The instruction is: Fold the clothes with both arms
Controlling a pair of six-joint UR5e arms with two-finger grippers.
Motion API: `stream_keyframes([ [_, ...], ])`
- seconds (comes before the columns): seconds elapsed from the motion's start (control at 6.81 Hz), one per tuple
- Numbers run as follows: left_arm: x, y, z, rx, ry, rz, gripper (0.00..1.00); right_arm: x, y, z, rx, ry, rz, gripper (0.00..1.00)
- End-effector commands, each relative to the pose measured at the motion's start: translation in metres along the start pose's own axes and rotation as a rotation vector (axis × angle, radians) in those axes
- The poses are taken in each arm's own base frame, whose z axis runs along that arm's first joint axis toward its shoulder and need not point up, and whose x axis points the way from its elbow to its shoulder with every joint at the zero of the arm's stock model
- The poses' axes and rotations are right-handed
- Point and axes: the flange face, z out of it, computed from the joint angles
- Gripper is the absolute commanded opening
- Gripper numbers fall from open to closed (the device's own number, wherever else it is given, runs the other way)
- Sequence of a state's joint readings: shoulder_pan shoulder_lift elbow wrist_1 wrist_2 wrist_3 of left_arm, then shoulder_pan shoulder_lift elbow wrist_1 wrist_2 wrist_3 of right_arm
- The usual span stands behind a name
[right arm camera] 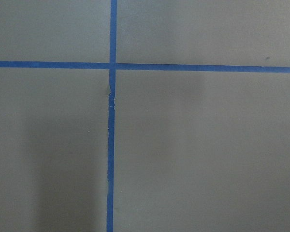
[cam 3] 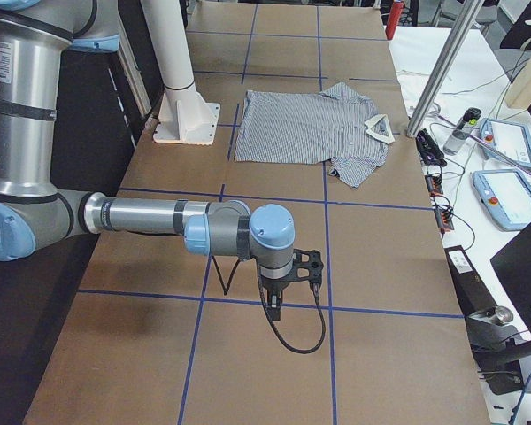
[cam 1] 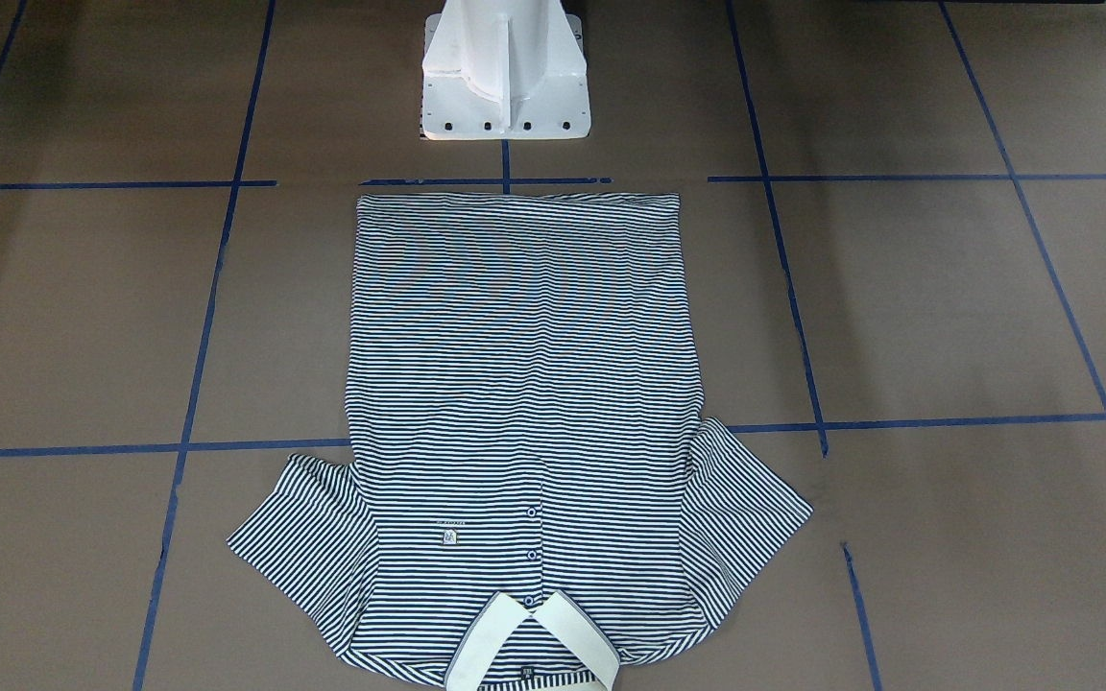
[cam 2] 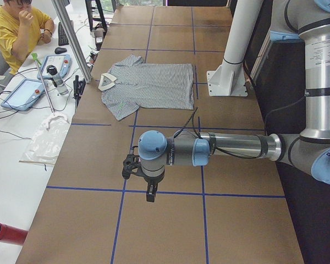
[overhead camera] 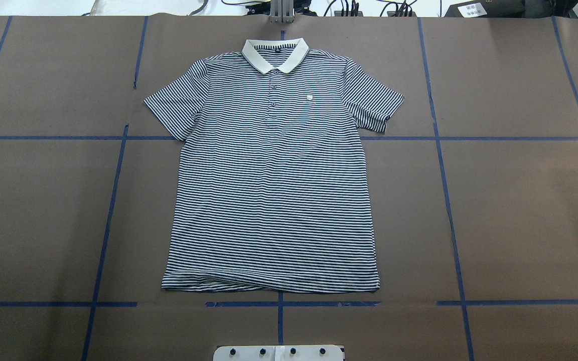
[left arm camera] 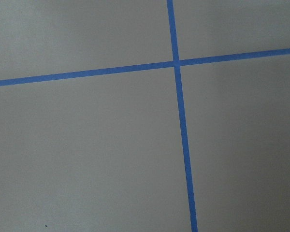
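The striped polo shirt (overhead camera: 274, 190) lies flat and face up in the middle of the brown table (overhead camera: 520, 200), sleeves spread. Its cream collar (overhead camera: 275, 52) is at the far edge, its hem towards the robot base. It also shows in the front view (cam 1: 524, 384), the left side view (cam 2: 148, 82) and the right side view (cam 3: 305, 124). My left gripper (cam 2: 148, 190) hangs over bare table far to the shirt's left. My right gripper (cam 3: 279, 301) hangs over bare table far to its right. I cannot tell whether either is open or shut. Both wrist views show only table and blue tape.
The white pedestal base (cam 1: 505, 77) stands just behind the shirt's hem. Blue tape lines (overhead camera: 444, 138) grid the table. A metal post (cam 2: 71, 38) stands at the far edge near the collar. A seated person (cam 2: 14, 27), tablets (cam 2: 25, 91) and cables lie beyond it.
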State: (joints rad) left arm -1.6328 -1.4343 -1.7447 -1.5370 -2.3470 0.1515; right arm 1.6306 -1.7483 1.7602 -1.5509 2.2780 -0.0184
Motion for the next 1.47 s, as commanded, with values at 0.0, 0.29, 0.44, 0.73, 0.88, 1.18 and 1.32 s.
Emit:
stream_keyframes([
  [0.0, 0.008, -0.003, 0.008, -0.019, 0.001, 0.019, 1.0, 0.003, 0.006, 0.003, -0.008, 0.0, 0.007, 1.0],
  [0.29, 0.016, -0.005, 0.007, -0.015, 0.013, 0.03, 1.0, 0.002, 0.007, 0.002, -0.006, 0.0, 0.005, 1.0],
  [0.44, 0.011, -0.003, 0.013, -0.027, 0.016, 0.023, 1.0, -0.005, 0.008, 0.01, -0.025, -0.007, -0.012, 1.0],
  [0.73, 0.012, -0.008, 0.011, 0.011, 0.003, 0.07, 1.0, -0.032, -0.001, -0.002, 0.015, -0.081, -0.066, 1.0],
  [0.88, 0.021, -0.017, 0.002, 0.102, -0.003, 0.152, 1.0, -0.04, -0.007, -0.009, 0.062, -0.104, -0.105, 1.0],
  [1.18, 0.057, -0.057, -0.038, 0.348, -0.037, 0.397, 1.0, -0.048, -0.017, -0.017, 0.183, -0.1, -0.219, 1.0],
  [1.32, 0.075, -0.081, -0.058, 0.476, -0.049, 0.522, 1.0, -0.041, -0.017, -0.009, 0.193, -0.098, -0.224, 1.0],
])
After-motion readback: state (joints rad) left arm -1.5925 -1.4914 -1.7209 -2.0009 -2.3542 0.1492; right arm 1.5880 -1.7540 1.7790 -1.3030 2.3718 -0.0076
